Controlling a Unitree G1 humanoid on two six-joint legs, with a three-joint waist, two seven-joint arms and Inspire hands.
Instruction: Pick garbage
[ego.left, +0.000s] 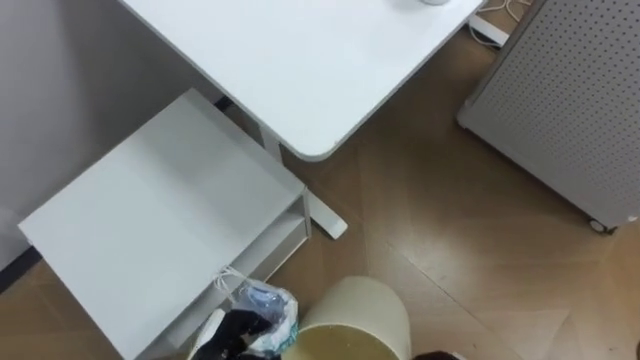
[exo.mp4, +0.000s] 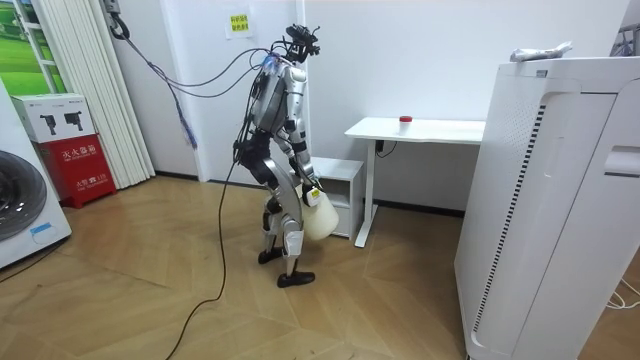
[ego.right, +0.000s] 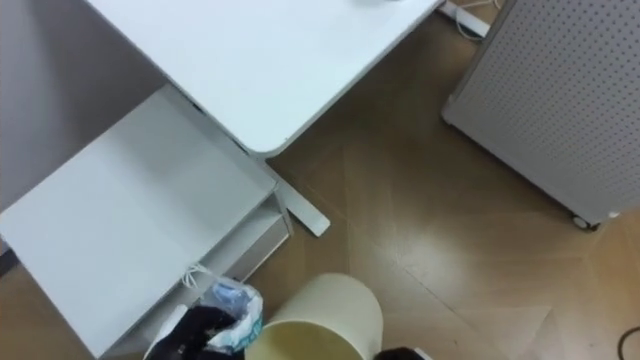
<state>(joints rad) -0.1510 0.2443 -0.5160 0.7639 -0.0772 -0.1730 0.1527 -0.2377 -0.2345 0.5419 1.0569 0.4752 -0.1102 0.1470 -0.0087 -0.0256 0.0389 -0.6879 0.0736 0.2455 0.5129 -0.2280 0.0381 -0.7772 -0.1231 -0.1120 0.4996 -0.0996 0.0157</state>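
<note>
A crumpled wad of clear and bluish plastic garbage (ego.left: 268, 312) is at the bottom of the eye views, held in my dark left hand (ego.left: 228, 334), whose fingers curl round it. Just to its right is the round cream waste bin (ego.left: 358, 318), its open mouth right next to the wad. A dark bit of my right hand (ego.right: 400, 353) shows at the bottom edge by the bin's rim, with its fingers hidden. In the room view I stand bent slightly forward beside the low cabinet, with the bin (exo.mp4: 318, 216) at hand height in front of my legs.
A white desk (ego.left: 300, 60) stands ahead, with a low white cabinet (ego.left: 160, 220) under its left side. A grey perforated panel on castors (ego.left: 560, 110) is at the right. Wooden floor (ego.left: 450, 250) lies between them. A tall white appliance (exo.mp4: 550, 200) fills the room view's right.
</note>
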